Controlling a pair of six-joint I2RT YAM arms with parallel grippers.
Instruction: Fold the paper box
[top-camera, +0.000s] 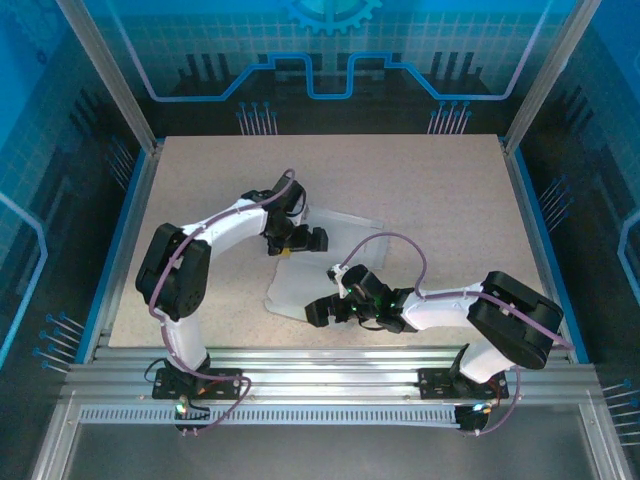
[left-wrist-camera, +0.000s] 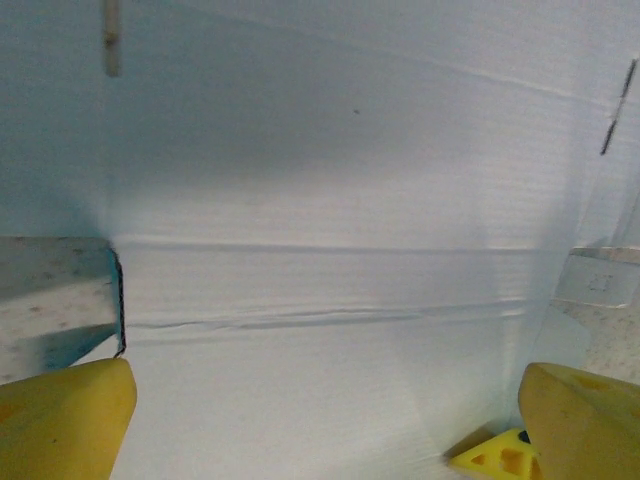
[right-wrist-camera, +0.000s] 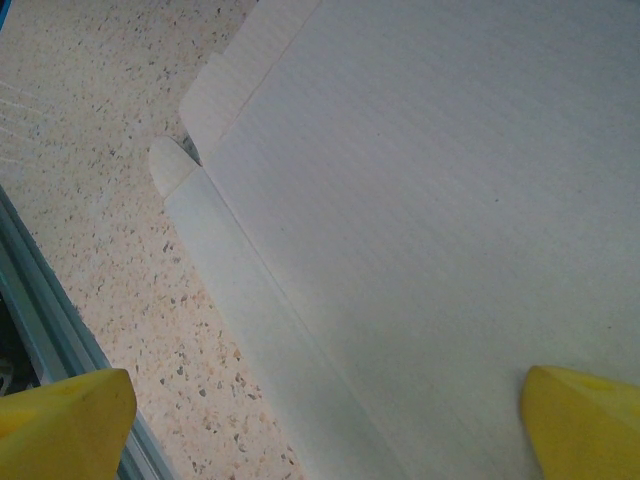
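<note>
The paper box (top-camera: 305, 280) lies as an unfolded sheet at mid bench (top-camera: 430, 200), white-grey side up, between my two hands. From above its outline is hard to read: it is pale on the pale speckled top, and both arms cover part of its middle. In the left wrist view the paper box (left-wrist-camera: 330, 200) shows two creases running across, a thin slot near each upper corner and a sliver of blue at a notch on its left edge. I cannot tell whether its far panel lies flat or tilts up. The left hand (top-camera: 298, 242) is over the sheet's far part, fingers spread wide (left-wrist-camera: 320, 425) with nothing pinched. The right hand (top-camera: 335, 305) is at the near edge, also spread (right-wrist-camera: 320, 425). There the paper box (right-wrist-camera: 450, 200) runs off the frame, with a narrow side strip and a rounded tab resting on the bench (right-wrist-camera: 90, 150).
</note>
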